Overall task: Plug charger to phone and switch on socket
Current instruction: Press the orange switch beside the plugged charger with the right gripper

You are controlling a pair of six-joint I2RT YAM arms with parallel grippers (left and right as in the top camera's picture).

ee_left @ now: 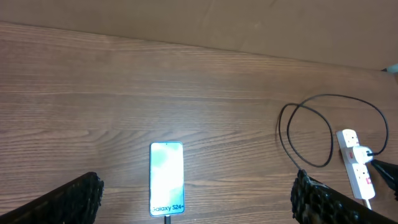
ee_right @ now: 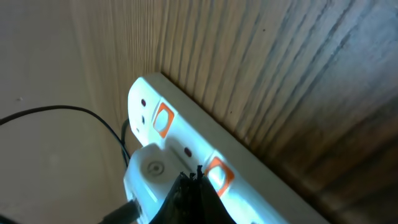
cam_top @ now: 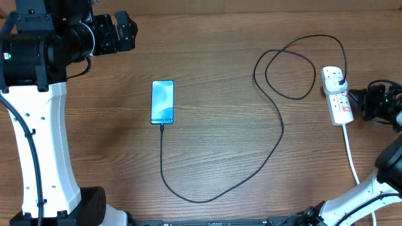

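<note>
Right claw (ee_right: 193, 186) tips together — on socket (ee_right: 186, 146), beside orange switch (ee_right: 219, 173)

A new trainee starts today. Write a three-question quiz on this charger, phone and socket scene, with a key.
1. True or false: the thin black charger cable reaches the bottom edge of the slim lit-screen smartphone.
2. Fill in: the left gripper is ____.
3. Which gripper is at the white elongated power strip? A) left gripper B) right gripper C) neither

Key: 1 true; 2 open; 3 B
</note>
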